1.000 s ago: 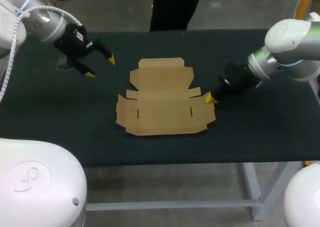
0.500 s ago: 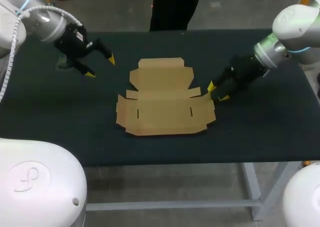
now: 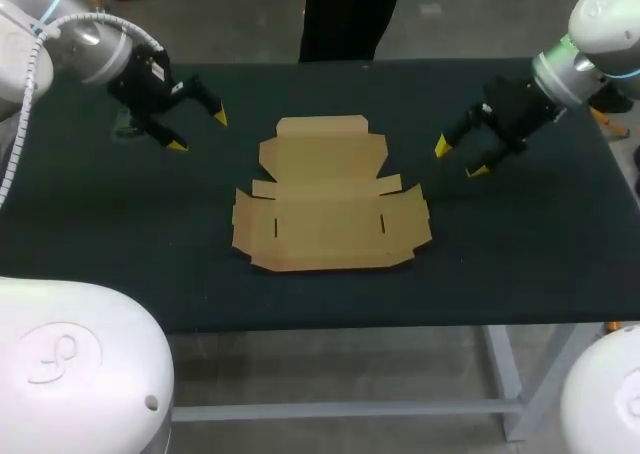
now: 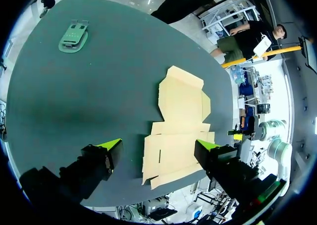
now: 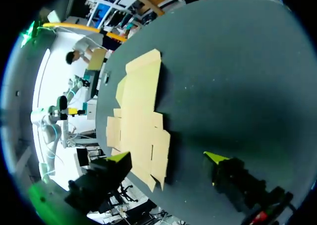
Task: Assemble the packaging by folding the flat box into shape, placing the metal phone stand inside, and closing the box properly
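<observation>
The flat box (image 3: 330, 209) is seen lying unfolded at the middle of the desk (image 3: 520, 254), touched by neither arm. The left claw (image 3: 200, 132) is held over the desk to the box's left, its fingers spread apart and empty. The right claw (image 3: 459, 159) is held near the box's right side, clear of it, likewise spread and empty. The phone stand (image 4: 73, 35) is laid flat at the desk's far left, well apart from the box.

Folding is judged not yet begun. The base panel is best pinned by one claw while a side flap is raised along its crease by the other; a low approach is needed so the thin card is caught, not pushed away.

The box's widest span is laid left to right; its narrower lid panel and tuck flap are pointed to the far edge.
</observation>
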